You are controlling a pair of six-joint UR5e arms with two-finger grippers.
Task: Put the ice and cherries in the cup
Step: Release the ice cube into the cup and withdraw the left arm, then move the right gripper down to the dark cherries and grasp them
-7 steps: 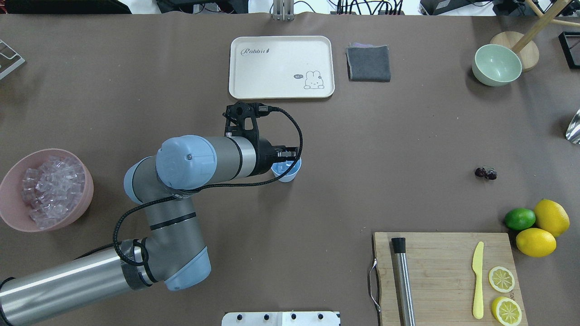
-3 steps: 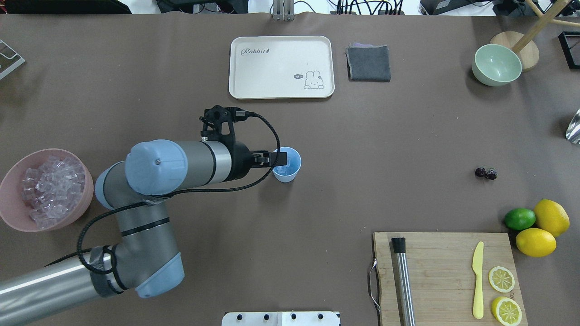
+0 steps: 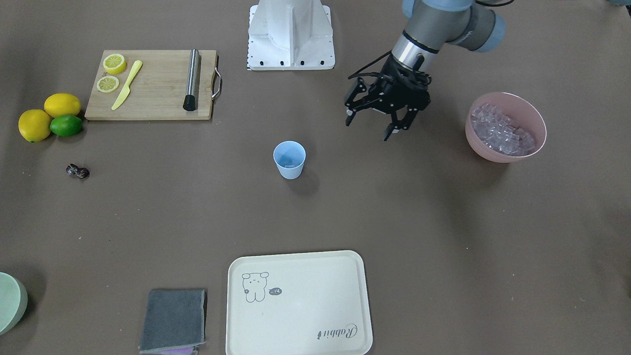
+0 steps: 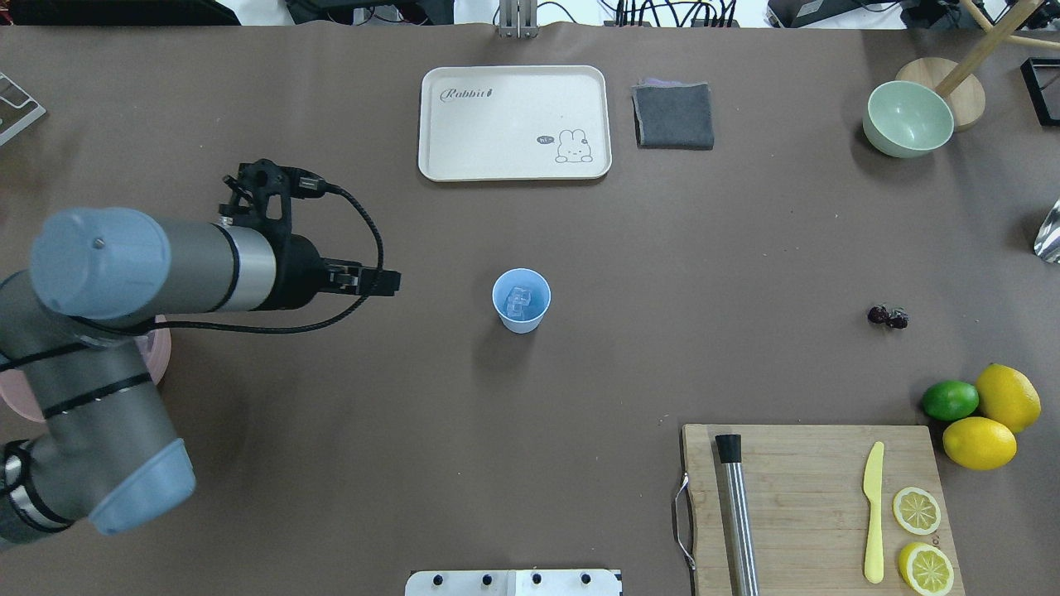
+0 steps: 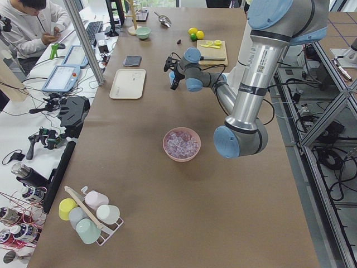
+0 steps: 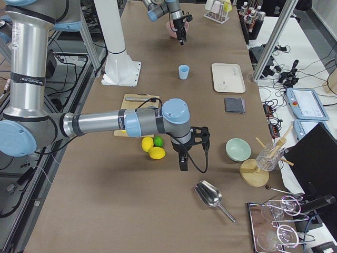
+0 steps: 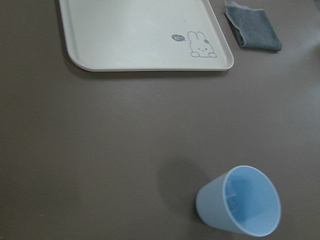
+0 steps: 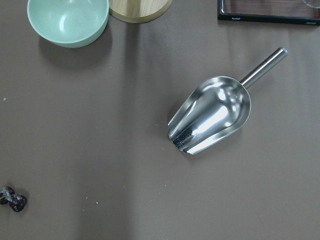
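The light blue cup (image 4: 522, 300) stands upright mid-table, with a few clear ice cubes (image 4: 517, 302) inside. It also shows in the front view (image 3: 289, 159) and the left wrist view (image 7: 240, 207). My left gripper (image 3: 368, 130) is open and empty, in the air between the cup and the pink bowl (image 3: 493, 149), which is full of ice (image 3: 500, 130). The arm hides most of that bowl in the overhead view. The dark cherries (image 4: 888, 316) lie on the table far to the right. My right gripper (image 6: 183, 161) hangs beyond the lemons; it is open.
A cream tray (image 4: 513, 122) and a grey cloth (image 4: 673, 115) lie beyond the cup. A pale green bowl (image 4: 908, 118) sits back right. A cutting board (image 4: 811, 497) with knife, lemon slices and metal rod, two lemons and a lime (image 4: 951, 400) are front right. A metal scoop (image 8: 212, 115) lies under the right wrist.
My left arm has pulled back from over the cup to the left, toward the pink bowl. The cup is now uncovered with ice inside.
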